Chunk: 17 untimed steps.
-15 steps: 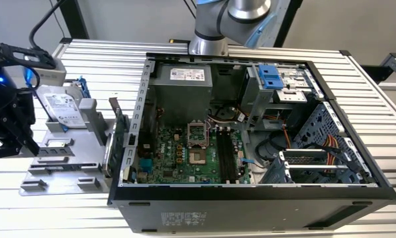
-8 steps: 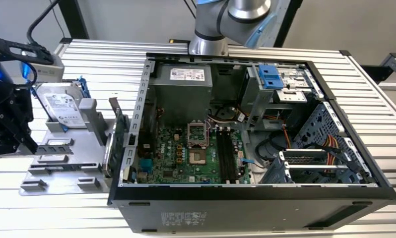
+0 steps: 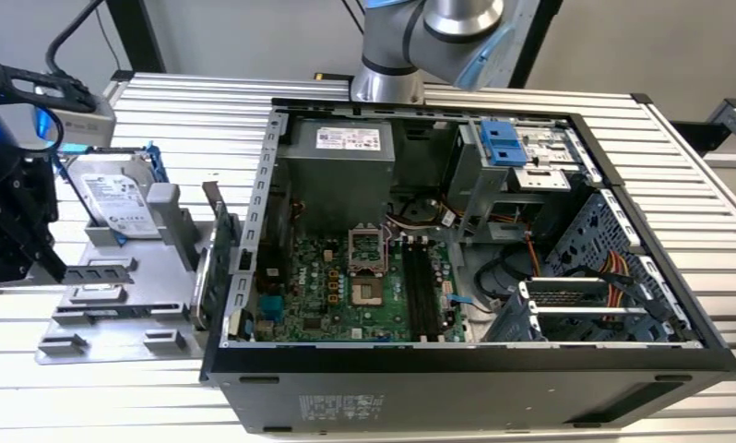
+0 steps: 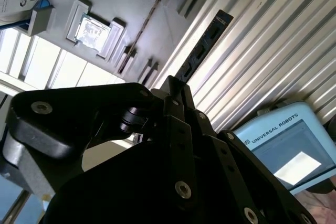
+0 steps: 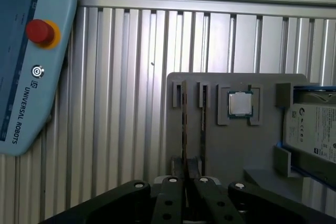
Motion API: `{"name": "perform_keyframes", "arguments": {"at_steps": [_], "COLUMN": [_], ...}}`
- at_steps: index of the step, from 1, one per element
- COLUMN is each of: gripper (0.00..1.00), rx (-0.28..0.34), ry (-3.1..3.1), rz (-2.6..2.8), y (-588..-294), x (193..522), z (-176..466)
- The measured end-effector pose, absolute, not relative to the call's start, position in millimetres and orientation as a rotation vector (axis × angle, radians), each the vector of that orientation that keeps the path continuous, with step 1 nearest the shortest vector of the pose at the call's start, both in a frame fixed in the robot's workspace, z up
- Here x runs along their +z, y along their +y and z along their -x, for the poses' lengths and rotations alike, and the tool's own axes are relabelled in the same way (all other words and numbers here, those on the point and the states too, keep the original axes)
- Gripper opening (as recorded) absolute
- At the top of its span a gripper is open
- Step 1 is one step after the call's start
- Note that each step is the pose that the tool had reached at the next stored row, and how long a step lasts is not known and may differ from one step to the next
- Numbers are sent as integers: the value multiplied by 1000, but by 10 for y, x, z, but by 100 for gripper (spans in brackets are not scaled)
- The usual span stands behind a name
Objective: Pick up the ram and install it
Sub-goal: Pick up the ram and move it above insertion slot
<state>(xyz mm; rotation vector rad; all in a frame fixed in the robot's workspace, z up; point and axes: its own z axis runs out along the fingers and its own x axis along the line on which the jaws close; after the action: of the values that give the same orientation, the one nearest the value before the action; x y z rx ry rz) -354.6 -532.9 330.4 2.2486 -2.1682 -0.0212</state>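
Note:
In the second wrist view the ram (image 4: 206, 48) is a long, thin dark stick reaching out from my fingertips over the ribbed table. My gripper (image 4: 176, 90) is shut on its near end. The first wrist view shows the ram (image 5: 184, 124) edge-on as a thin line running up from the gripper (image 5: 186, 179), across the grey holder tray (image 5: 210, 145). In the exterior view the black gripper (image 3: 24, 249) hangs at the exterior view's left, by the tray (image 3: 122, 309). The motherboard's black slots (image 3: 420, 288) lie inside the open computer case (image 3: 467, 360).
The tray carries a silver hard drive (image 3: 110, 198) in a blue frame, a processor chip (image 5: 240, 103) and an upright green card (image 3: 220, 231). A light blue teach pendant (image 5: 26, 61) lies on the ribbed table beside the tray. The arm's base (image 3: 399, 55) stands behind the case.

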Motion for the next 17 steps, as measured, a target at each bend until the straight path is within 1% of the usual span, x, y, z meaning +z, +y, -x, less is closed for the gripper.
{"name": "perform_keyframes", "arguments": {"at_steps": [17], "gripper": [0], "rx": [-21], "ry": [-2168], "rz": [-2249], "y": [-5329], "x": [3410], "z": [3546]}}
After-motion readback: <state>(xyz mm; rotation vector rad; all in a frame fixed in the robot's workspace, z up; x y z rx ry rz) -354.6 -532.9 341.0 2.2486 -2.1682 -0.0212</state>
